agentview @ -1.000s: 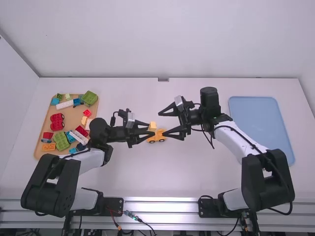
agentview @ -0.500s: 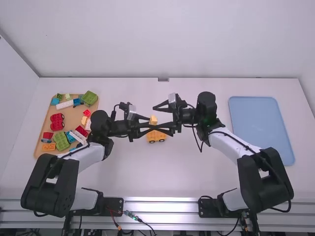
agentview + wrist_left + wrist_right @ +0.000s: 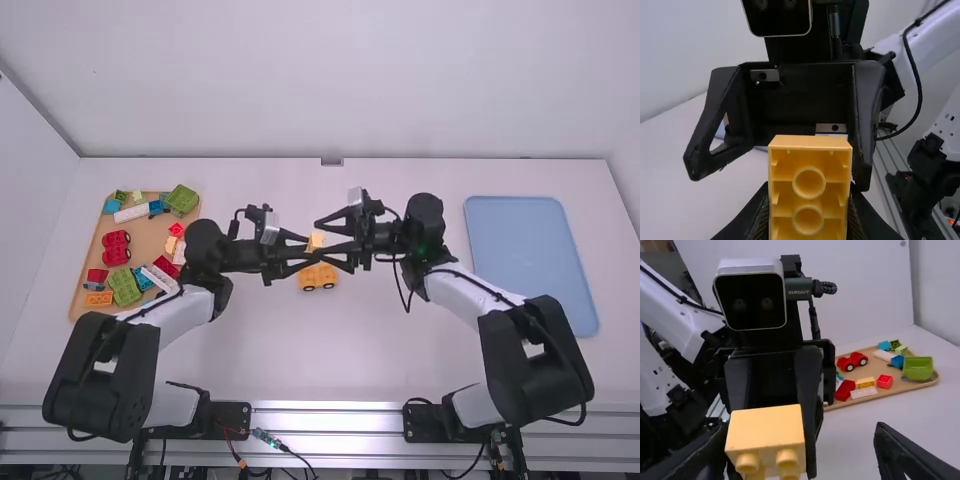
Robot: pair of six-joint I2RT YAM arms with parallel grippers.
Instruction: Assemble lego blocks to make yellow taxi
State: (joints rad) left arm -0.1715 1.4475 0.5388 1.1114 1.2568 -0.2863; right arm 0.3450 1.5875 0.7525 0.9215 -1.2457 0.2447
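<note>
So there's no big change in where the right arm [image 3: 520, 330] is: over the last second it's barely moved, and it's still right up against the left arm [image 3: 175, 325] above the middle of the table [image 3: 380, 350]. Its gripper, the right gripper [image 3: 799, 432], has its fingers spread with nothing clamped between them. The left gripper [image 3: 809, 187] has a firm grip on a yellow brick. Under them the wheeled yellow car [image 3: 318, 279] is sitting on the table, hasn't really budged. And the little guy, the yellow brick [image 3: 765, 427], is up in the air near the right gripper's spread fingers. Looks like a handover or regrip to me, probably before it gets pressed onto the car, so dropping it is the risk.
</note>
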